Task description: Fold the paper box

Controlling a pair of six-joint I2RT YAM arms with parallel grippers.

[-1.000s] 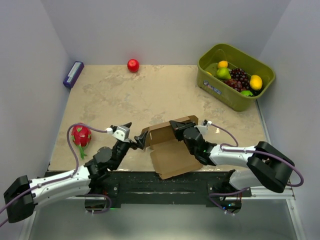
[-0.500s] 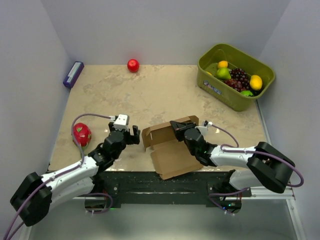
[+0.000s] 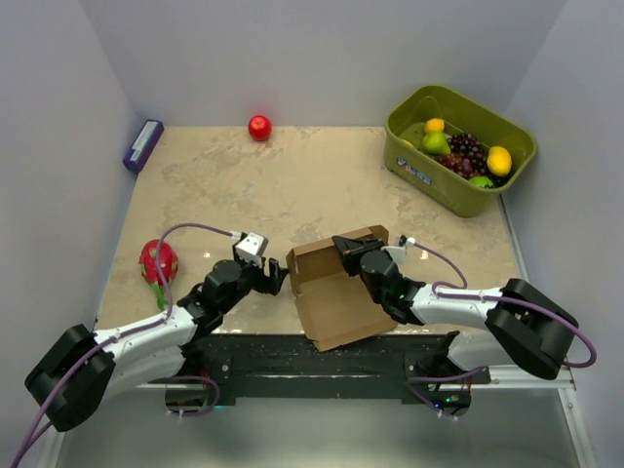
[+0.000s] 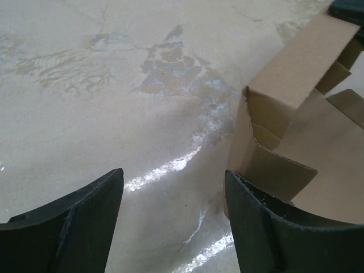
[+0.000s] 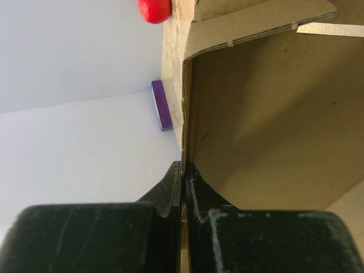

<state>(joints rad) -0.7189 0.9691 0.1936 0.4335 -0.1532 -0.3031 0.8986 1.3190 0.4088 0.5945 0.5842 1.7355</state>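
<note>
Front edge of the beige stone-patterned table (image 3: 292, 185): the plain brown cardboard mailer box (image 3: 341, 304) lies half-raised, long axis roughly six to twelve. The left gripper (image 3: 277, 277), wide and empty, has the box's left wall just beside it at three o'clock. The right gripper (image 3: 343, 250) pinches the far wall at twelve.

The paper box (image 3: 336, 307) lies near the table's (image 3: 292, 185) front edge, the bin (image 3: 453, 200) at the back right.
</note>
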